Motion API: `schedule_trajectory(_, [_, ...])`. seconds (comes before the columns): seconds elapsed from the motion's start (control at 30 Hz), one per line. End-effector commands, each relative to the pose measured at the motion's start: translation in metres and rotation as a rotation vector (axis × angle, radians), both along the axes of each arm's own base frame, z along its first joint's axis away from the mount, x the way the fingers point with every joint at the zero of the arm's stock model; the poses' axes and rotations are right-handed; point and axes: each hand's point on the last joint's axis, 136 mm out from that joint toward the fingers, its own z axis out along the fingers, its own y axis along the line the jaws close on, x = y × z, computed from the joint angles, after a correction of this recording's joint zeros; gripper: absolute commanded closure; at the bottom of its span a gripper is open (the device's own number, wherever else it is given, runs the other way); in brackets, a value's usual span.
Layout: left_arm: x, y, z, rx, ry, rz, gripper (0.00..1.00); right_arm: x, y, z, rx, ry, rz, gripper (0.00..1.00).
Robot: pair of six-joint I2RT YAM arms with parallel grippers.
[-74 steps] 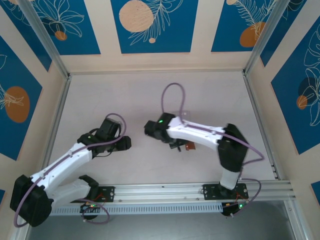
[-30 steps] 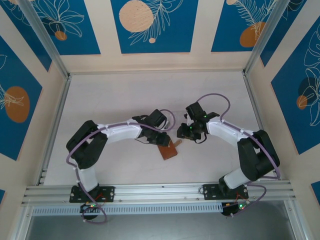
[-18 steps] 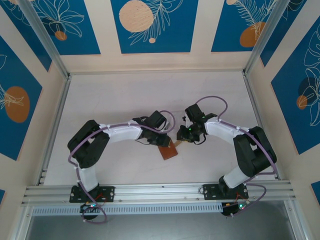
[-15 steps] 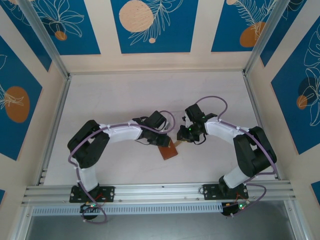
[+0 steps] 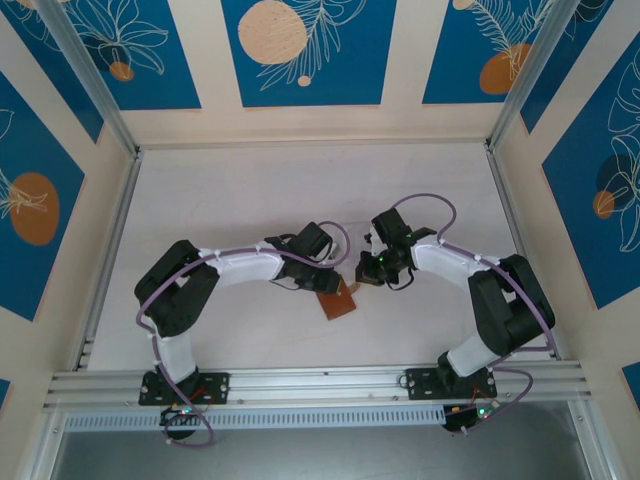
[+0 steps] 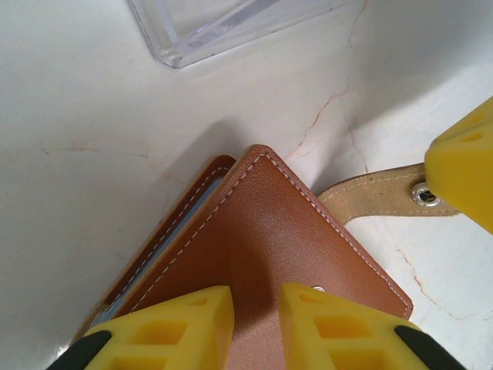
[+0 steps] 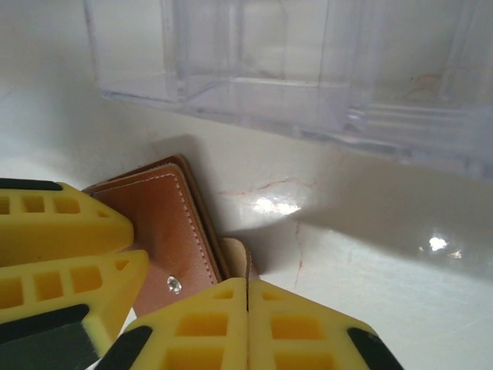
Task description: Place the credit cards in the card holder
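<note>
Right gripper (image 7: 246,304) on holder (image 7: 166,231), stand (image 7: 308,54) beyond

Table (image 5: 230,190): white, glossy, faint marble veins. Clear plastic stand (image 7: 308,69) stood on table; see-through walls, inner dividers, light glints on table just beside it. Stand's corner (image 6: 223,27) lay flat against table. Metal rail (image 5: 320,383) ran along table's near edge. Wall panels (image 5: 305,50) rose behind and beside table: blue, orange circles, pale leaf outlines, cream strips between.

Bright, even light; soft shadow beside the card holder (image 6: 285,231), glare on the table (image 7: 385,293).
</note>
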Motion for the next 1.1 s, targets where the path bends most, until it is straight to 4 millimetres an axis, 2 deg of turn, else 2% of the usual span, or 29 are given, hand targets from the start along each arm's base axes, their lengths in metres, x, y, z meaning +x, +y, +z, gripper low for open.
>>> schedule_trajectory(0.0, [-0.021,0.015,-0.032,0.087,0.07,-0.013,0.75,-0.005,0.007,0.011,0.066,-0.007,0.028,0.97])
schedule_trajectory(0.07, [-0.021,0.016,-0.033,0.089,0.074,-0.012,0.75,-0.005,0.011,0.015,0.088,-0.009,0.033,1.0])
schedule_trajectory(0.3, [-0.021,0.015,-0.035,0.087,0.079,-0.01,0.75,-0.006,0.031,0.025,0.167,-0.013,0.066,1.0])
schedule_trajectory(0.5, [-0.021,0.013,-0.035,0.078,0.083,-0.004,0.75,-0.013,0.054,0.013,0.183,0.032,0.1,1.0])
schedule_trajectory(0.63, [-0.02,0.012,-0.032,0.073,0.081,0.004,0.75,-0.016,0.058,-0.002,0.149,0.063,0.092,1.0])
schedule_trajectory(0.87, [-0.017,0.004,-0.008,-0.012,0.083,0.032,0.7,-0.022,0.054,-0.02,0.064,0.09,0.092,1.0])
schedule_trajectory(1.07, [-0.012,0.0,0.021,-0.117,0.079,0.066,0.68,-0.024,0.051,-0.024,0.046,0.096,0.091,1.0])
